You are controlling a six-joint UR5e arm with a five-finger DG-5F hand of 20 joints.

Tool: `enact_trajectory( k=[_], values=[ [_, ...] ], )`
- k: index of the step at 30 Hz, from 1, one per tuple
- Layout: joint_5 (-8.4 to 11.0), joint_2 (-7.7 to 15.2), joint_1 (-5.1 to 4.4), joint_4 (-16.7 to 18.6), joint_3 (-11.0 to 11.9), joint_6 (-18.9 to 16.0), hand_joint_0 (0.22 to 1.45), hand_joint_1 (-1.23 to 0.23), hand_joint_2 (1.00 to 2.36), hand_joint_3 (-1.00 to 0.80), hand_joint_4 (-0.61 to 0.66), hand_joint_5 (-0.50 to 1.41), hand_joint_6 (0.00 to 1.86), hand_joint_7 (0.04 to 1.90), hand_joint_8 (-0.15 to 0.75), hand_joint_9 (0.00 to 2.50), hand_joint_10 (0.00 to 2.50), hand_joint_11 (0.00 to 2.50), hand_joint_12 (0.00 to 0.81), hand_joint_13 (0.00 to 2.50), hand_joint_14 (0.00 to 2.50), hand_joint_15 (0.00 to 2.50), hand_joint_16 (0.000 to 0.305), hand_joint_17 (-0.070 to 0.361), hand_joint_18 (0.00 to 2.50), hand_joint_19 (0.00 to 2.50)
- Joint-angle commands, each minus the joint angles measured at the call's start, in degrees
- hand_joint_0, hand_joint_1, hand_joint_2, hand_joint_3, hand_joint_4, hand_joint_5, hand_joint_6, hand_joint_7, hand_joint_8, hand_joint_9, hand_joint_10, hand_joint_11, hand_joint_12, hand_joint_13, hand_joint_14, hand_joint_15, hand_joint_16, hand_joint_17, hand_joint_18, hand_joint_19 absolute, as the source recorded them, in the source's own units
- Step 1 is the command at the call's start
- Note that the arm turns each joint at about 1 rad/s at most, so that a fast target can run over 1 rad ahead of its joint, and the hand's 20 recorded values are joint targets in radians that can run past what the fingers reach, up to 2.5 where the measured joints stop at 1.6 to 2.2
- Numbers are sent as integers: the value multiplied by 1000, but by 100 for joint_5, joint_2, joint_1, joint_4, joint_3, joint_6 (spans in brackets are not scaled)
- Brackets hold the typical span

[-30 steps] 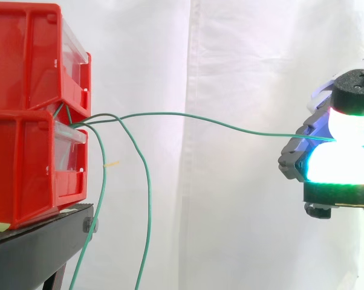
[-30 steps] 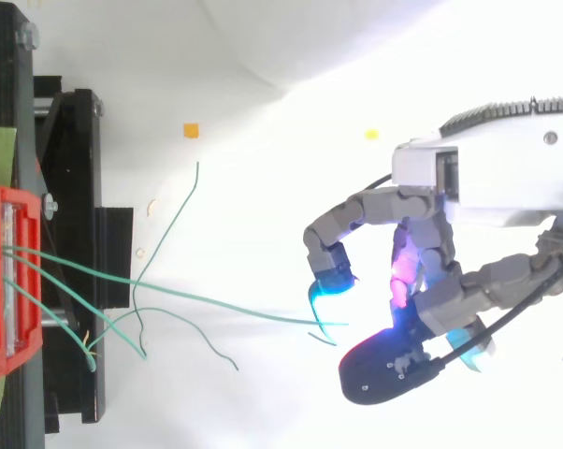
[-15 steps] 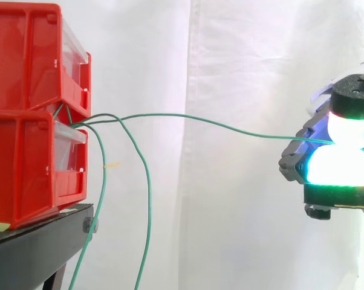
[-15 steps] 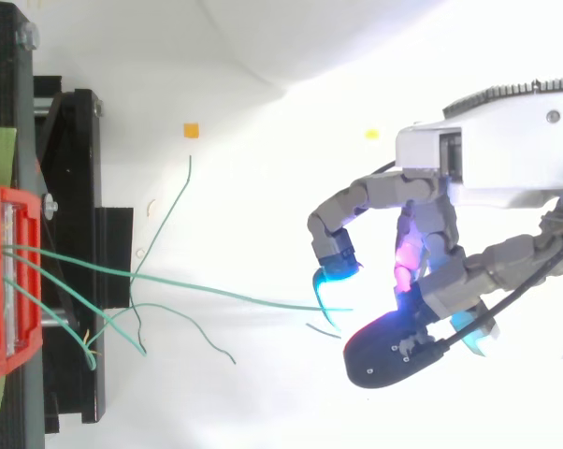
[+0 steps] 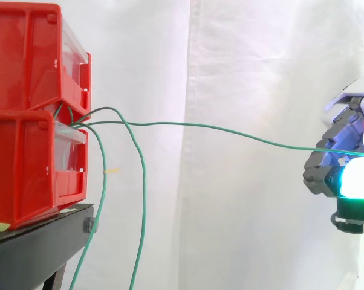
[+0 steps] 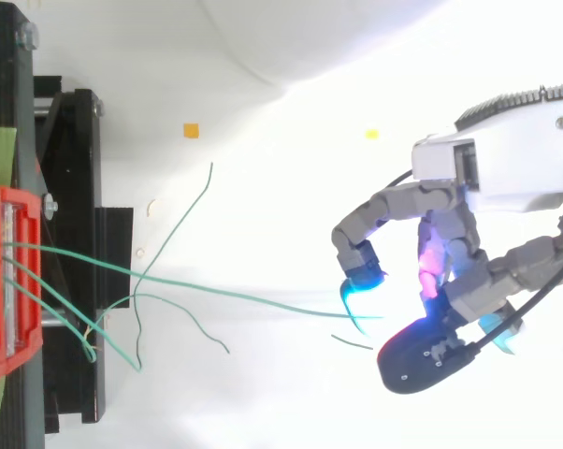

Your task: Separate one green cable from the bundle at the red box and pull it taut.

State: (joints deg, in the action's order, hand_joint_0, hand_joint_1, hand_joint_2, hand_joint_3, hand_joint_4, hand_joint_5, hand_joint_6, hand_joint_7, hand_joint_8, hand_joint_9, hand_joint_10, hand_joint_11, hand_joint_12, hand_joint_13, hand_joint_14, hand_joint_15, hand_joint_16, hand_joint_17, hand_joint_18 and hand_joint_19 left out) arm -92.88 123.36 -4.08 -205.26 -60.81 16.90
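Side view: one green cable (image 5: 218,128) ran slightly bowed from the red box (image 5: 25,163) to the hand (image 5: 330,163), whose curled fingers pinched it between glowing pads. Loose cables (image 5: 143,199) hung down. Risk: the thin cable slipping free under a harder pull.

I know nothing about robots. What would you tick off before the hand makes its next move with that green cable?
1. Grip on the cable: ok. The hand pinches the green cable.
2. One cable alone in the grip: ok. The other cables hang down beside the red bins.
3. Cable taut: not ok. It bows gently between the bins and the hand.
4. Far end of the cable fixed: cannot tell. It vanishes between the bins.
5. Bins seated: ok. They sit stacked on the black stand.
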Motion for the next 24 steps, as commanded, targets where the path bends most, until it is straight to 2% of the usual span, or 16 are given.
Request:
enact_trajectory(
  k=[1,3,6,10,18,20,22,24],
  values=[
    [-38,-49,39,-49,-19,68,768,-766,1020,-170,161,138,505,1362,148,1827,18,413,241,1184,16,455,39,88,828,555],
    [-55,-102,91,-49,-54,139,768,-765,1019,-168,162,138,505,1366,147,1828,17,400,244,1184,16,452,39,88,828,555],
    [-99,-128,118,-58,-63,183,767,-764,1019,-171,162,137,505,1366,152,1826,17,405,240,1185,16,451,39,88,828,547],
    [-284,-164,214,-146,-71,297,767,-763,1019,-174,162,138,505,1360,147,1827,17,412,240,1183,16,450,39,88,829,545],
    [-372,-164,276,-164,-89,464,765,-760,1019,-172,161,138,505,1359,145,1828,17,405,239,1183,16,450,39,88,828,546],
    [-459,-304,285,-252,-256,534,765,-760,1019,-171,155,138,505,1360,149,1823,17,398,240,1183,16,450,39,88,829,545],
    [-451,-427,250,-234,-423,516,764,-760,1019,-172,160,137,505,1364,146,1823,17,411,240,1184,16,453,39,88,827,545],
    [-336,-709,223,-14,-818,481,763,-760,1020,-173,160,137,505,1363,145,1825,19,398,240,1185,16,449,39,88,825,545]
  ],
)
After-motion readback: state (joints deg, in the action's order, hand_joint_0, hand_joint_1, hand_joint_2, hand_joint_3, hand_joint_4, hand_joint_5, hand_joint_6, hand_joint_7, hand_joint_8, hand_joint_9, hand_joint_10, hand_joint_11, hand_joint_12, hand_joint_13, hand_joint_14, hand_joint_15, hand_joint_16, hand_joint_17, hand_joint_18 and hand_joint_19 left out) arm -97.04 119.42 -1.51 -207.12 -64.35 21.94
